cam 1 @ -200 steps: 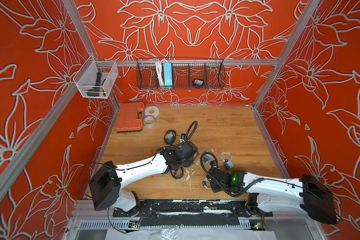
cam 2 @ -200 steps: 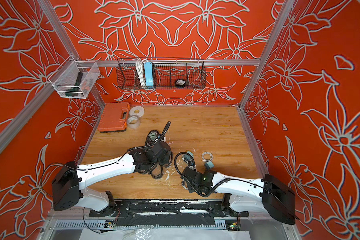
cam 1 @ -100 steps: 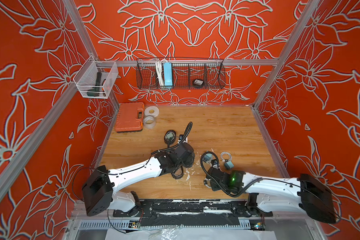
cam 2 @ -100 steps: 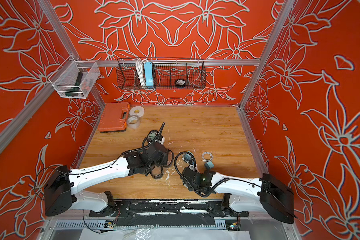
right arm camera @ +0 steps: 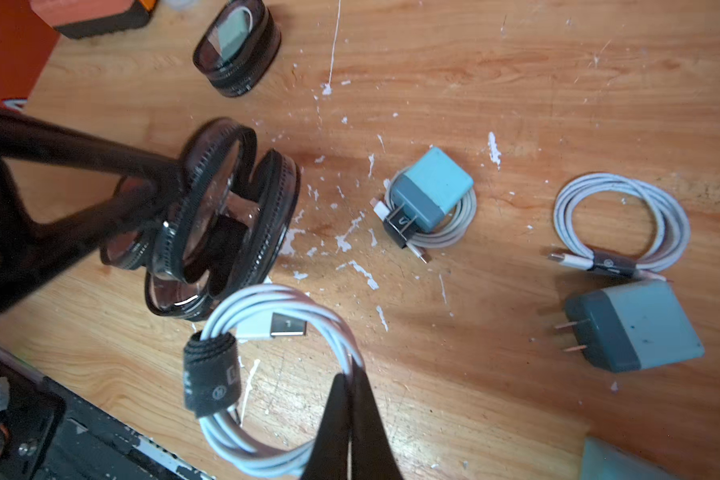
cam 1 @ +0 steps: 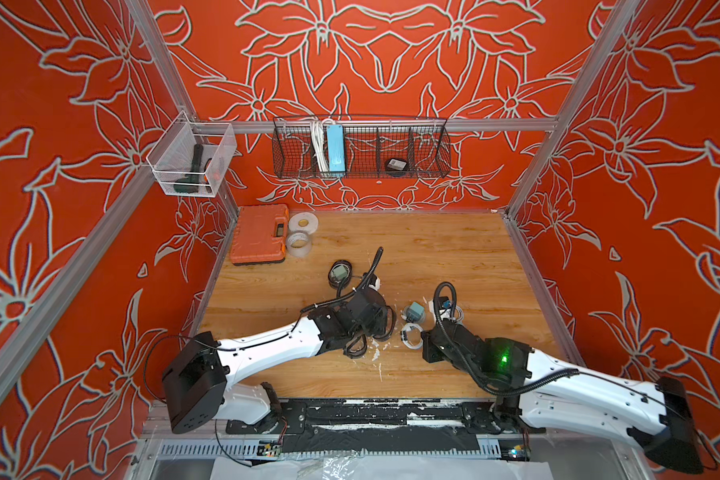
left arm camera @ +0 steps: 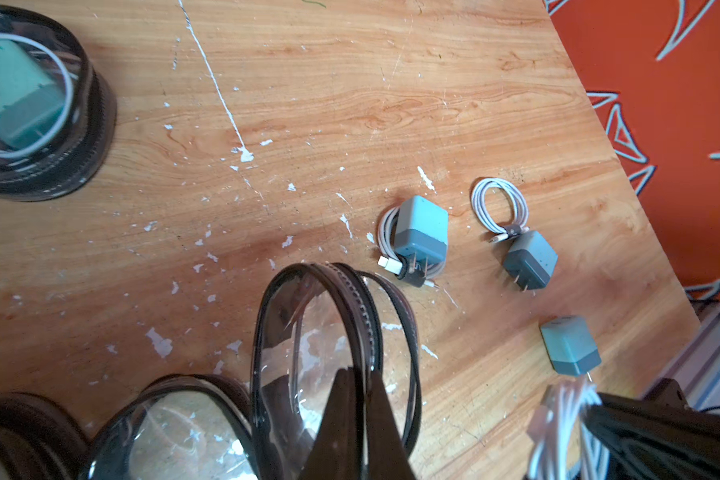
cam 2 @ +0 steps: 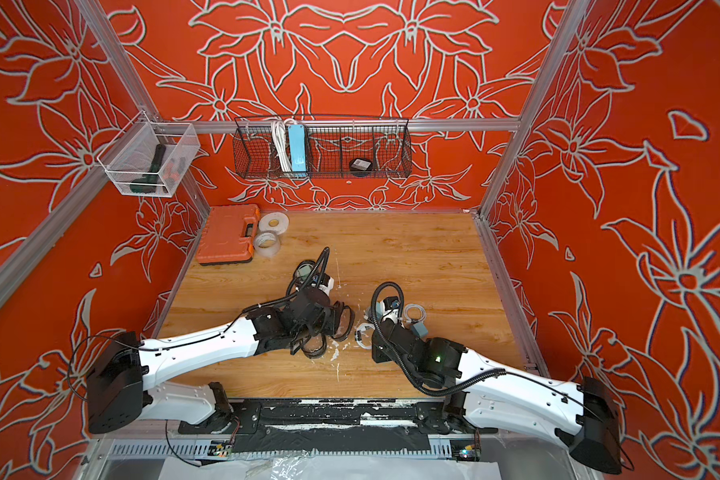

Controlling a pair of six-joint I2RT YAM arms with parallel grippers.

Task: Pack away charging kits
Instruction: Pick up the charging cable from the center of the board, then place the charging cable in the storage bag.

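Observation:
In the left wrist view my left gripper (left arm camera: pixel 356 376) is shut on the black rim of an open clear oval case (left arm camera: pixel 267 332), which stands on edge. My right gripper (right arm camera: pixel 352 380) is shut on a coiled white cable (right arm camera: pixel 267 301) with a black strap, next to that case (right arm camera: pixel 225 199). A teal cube adapter lying on its coil (right arm camera: pixel 433 191), a loose coil (right arm camera: pixel 624 216) and another adapter (right arm camera: pixel 636 324) lie on the wood beyond. One more adapter (left arm camera: pixel 570 349) lies by the right gripper. A shut case (cam 1: pixel 340 274) holds a kit.
An orange tool case (cam 1: pixel 260 232) and two tape rolls (cam 1: pixel 303 222) sit at the back left. A wire basket (cam 1: pixel 360 153) with a blue power strip (cam 1: pixel 334 149) hangs on the back wall, and a clear bin (cam 1: pixel 192 166) hangs on the left wall. More clear cases (left arm camera: pixel 175 428) lie under the left gripper.
My right gripper has closed onto the white cable coil. The left arm has shifted slightly towards the front left, still holding the case rim.

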